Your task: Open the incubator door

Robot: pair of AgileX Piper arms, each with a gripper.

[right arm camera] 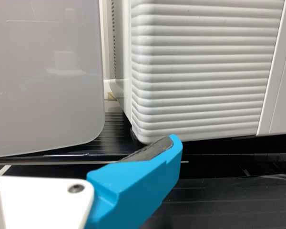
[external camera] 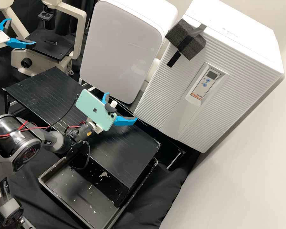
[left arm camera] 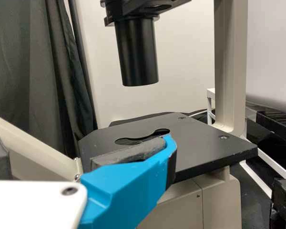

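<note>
Right gripper (external camera: 121, 107): spread wide, blue fingers (external camera: 125, 121) well apart, near the incubator (external camera: 235, 35). From it, in high view: incubator door (external camera: 168, 95) toward two o'clock, shut, dark foam block (external camera: 194, 47) by its upper edge; left gripper (external camera: 23, 31), also spread, toward ten, near microscope (external camera: 81, 35).

Around the shelf (external camera: 47, 86) in the high view, the microscope (external camera: 49, 47) stood at eleven o'clock, the box (external camera: 117, 51) at one, the incubator (external camera: 168, 95) at two; the tray (external camera: 76, 194) lay at six — partly underneath.
</note>
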